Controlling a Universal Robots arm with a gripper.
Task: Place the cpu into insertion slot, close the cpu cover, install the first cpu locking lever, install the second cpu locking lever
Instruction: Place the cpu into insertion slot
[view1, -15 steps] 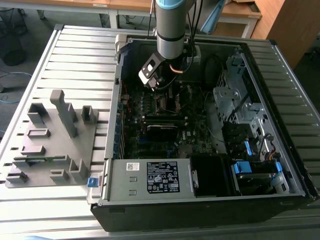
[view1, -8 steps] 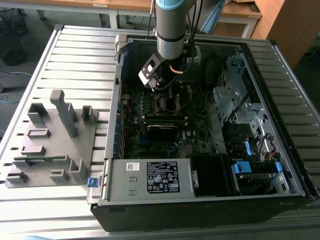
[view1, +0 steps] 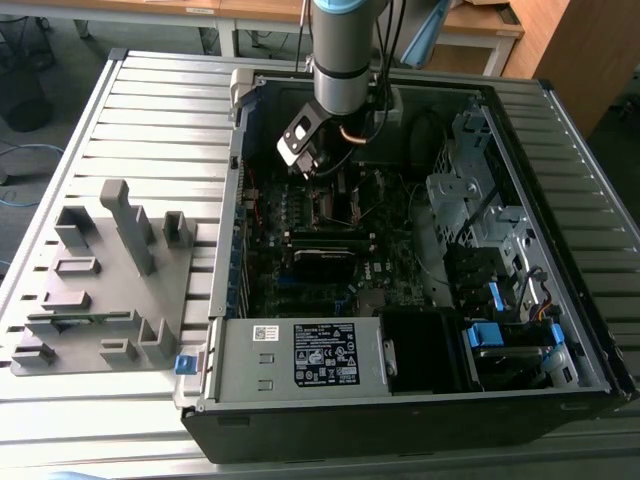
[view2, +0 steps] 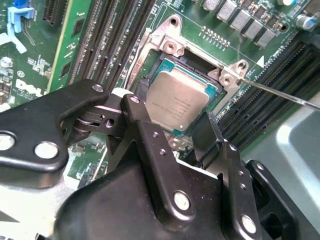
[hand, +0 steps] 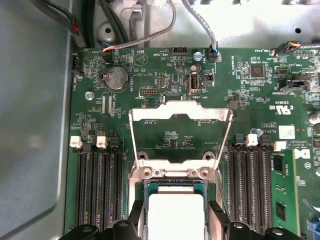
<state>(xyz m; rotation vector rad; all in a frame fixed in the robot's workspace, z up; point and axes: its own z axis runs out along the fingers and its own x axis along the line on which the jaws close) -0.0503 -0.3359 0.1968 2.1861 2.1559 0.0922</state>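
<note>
While inside the open case (view1: 400, 425) on a slatted table (view1: 160, 120), gripper (view2: 175, 111) part open over the cpu (hand: 176, 215), desks (view1: 270, 10) behind.

We found the computer case (view1: 400, 425) centred in the exterior view, a parts tray (view1: 110, 295) at its nine o'clock. In the first wrist view the cpu (hand: 176, 215) lay in the insertion slot (hand: 175, 186), the cpu cover (hand: 180, 111) open beside it.

The exterior view looks down from high up on the whole open computer case (view1: 232, 210). Both wrist views hang close over its motherboard (hand: 165, 70) (view2: 250, 60), the first straight down, the second slantwise, sharing the cpu (hand: 176, 215) (view2: 177, 102) and insertion slot (hand: 175, 186) (view2: 192, 66).
</note>
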